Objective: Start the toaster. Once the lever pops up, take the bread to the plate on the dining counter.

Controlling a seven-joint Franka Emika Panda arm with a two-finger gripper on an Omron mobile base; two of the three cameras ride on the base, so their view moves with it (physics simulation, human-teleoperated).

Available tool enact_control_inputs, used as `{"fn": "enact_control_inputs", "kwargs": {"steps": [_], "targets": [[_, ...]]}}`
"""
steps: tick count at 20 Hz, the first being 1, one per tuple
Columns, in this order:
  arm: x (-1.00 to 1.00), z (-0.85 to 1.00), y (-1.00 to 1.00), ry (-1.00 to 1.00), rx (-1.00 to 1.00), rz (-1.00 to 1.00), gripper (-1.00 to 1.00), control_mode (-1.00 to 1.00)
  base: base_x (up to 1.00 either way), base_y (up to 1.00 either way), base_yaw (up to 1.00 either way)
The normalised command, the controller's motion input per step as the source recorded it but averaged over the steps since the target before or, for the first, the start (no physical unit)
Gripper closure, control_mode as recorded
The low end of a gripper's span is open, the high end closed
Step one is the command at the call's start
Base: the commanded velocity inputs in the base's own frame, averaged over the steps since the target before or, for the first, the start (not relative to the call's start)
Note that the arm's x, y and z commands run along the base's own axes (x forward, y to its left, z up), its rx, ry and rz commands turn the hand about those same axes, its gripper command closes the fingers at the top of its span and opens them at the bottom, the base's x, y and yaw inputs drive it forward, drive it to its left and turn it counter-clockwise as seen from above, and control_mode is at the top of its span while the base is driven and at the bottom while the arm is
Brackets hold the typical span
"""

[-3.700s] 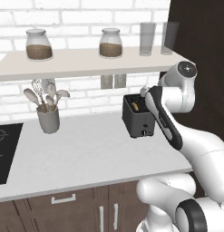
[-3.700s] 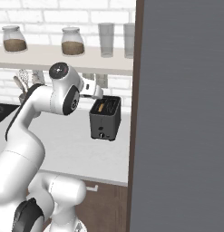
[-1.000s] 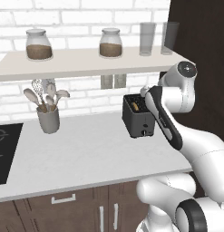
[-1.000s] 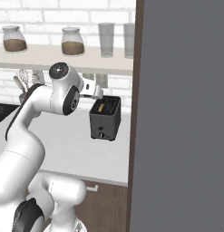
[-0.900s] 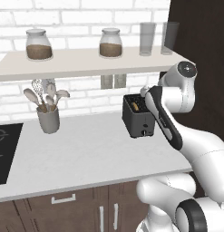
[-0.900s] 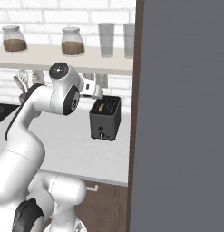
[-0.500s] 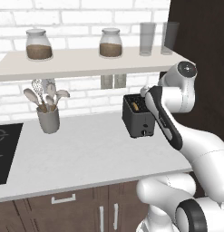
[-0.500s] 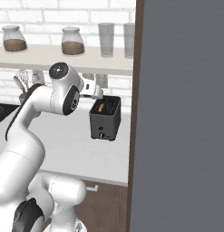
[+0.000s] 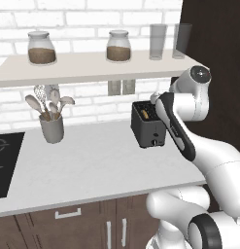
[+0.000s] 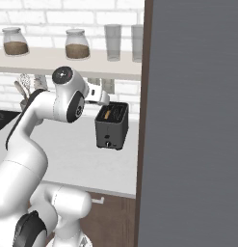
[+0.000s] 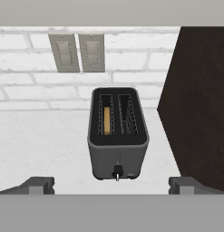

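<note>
A white brick wall backs a pale tabletop in a rendered kitchen, with dark wooden cabinet fronts below it. A pale shelf on the wall carries two lidded jars of brown contents and two clear glasses. A grey utensil holder stands near a black cooktop. Two switch plates sit on the wall, beside a tall dark brown cabinet.

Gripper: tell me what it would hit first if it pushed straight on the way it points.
Most likely the toaster: it sits dead ahead between the open fingers, lever end nearest. Depth is hard to judge.
</note>
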Motion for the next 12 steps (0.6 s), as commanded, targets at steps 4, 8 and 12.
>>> {"fn": "enact_control_inputs", "kwargs": {"steps": [4,8,12], "targets": [[0.0,0.0,0.0,0.0,0.0,0.0,-1.0,-1.0,0.0,0.0,0.0],[0.0,0.0,0.0,0.0,0.0,0.0,-1.0,-1.0,0.0,0.0,0.0],[0.0,0.0,0.0,0.0,0.0,0.0,-1.0,-1.0,0.0,0.0,0.0]]}}
